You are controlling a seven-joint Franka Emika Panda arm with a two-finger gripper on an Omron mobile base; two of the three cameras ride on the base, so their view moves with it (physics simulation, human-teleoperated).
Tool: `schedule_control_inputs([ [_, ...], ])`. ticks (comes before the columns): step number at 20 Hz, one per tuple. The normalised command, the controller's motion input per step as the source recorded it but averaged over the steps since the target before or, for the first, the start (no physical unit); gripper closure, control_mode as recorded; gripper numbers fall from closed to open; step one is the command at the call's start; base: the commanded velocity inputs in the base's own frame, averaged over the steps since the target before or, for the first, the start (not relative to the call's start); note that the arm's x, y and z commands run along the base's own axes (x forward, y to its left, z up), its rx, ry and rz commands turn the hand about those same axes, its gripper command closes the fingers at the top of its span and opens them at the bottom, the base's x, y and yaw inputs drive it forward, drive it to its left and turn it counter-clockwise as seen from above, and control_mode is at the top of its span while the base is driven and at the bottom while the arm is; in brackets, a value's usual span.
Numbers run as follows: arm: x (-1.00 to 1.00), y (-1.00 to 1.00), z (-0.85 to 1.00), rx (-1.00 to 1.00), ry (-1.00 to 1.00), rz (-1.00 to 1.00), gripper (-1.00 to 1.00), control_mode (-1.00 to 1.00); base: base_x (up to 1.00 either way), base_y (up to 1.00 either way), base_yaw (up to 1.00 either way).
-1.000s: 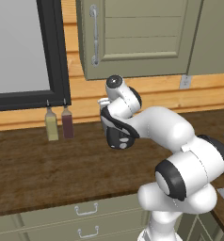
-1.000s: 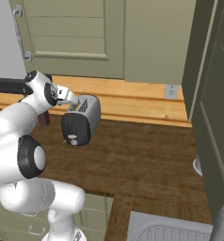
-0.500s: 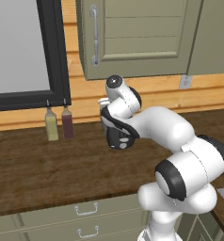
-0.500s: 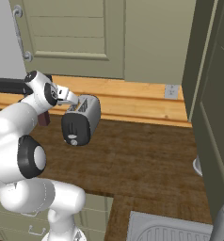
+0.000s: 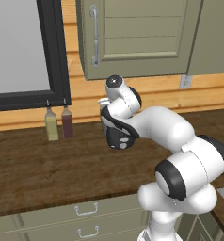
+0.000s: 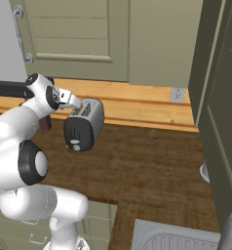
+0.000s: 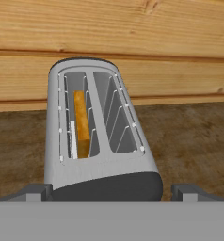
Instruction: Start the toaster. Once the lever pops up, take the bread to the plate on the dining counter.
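Nothing is being shown to differ from the frames of a second and half a second ago: in both base views the arm, the toaster and the things on the counter are being seen in the same places, and the camera is not being shifted.

The gripper [image 7: 107, 193] is being held spread wide, with nothing grasped; its two dark fingertips [image 7: 37, 191] are being seen low in the hand view, one to each side of the toaster's black end panel, apart from it. The hand is being held just above the near end of the toaster [image 6: 85, 124], which is standing on the dark wood-grain counter [image 6: 152, 166] close to the pale wooden wall boards [image 7: 114, 42].

The bread [image 7: 81, 123] is being kept inside the toaster, sunk in the left of its two top slots as the hand view gives them; its golden-orange crust edge is being shown between the wire guides. The other slot is being seen without a slice.

Two bottles [image 5: 58, 123], one yellowish and one dark red, are being seen side by side against the wall under the black-framed window [image 5: 52, 56], well apart from the toaster. An olive-green cabinet door [image 5: 137, 37] with a metal handle is hanging above the arm.
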Motion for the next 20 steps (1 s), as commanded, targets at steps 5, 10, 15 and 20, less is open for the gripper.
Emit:
schedule_control_inputs([
  [5, 0.00, 0.00, 0.00, 0.00, 0.00, 0.00, -1.00, -1.00, 0.00, 0.00, 0.00],
  [10, 0.00, 0.00, 0.00, 0.00, 0.00, 0.00, -1.00, -1.00, 0.00, 0.00, 0.00],
  [15, 0.00, 0.00, 0.00, 0.00, 0.00, 0.00, -1.00, -1.00, 0.00, 0.00, 0.00],
  [20, 0.00, 0.00, 0.00, 0.00, 0.00, 0.00, -1.00, -1.00, 0.00, 0.00, 0.00],
])
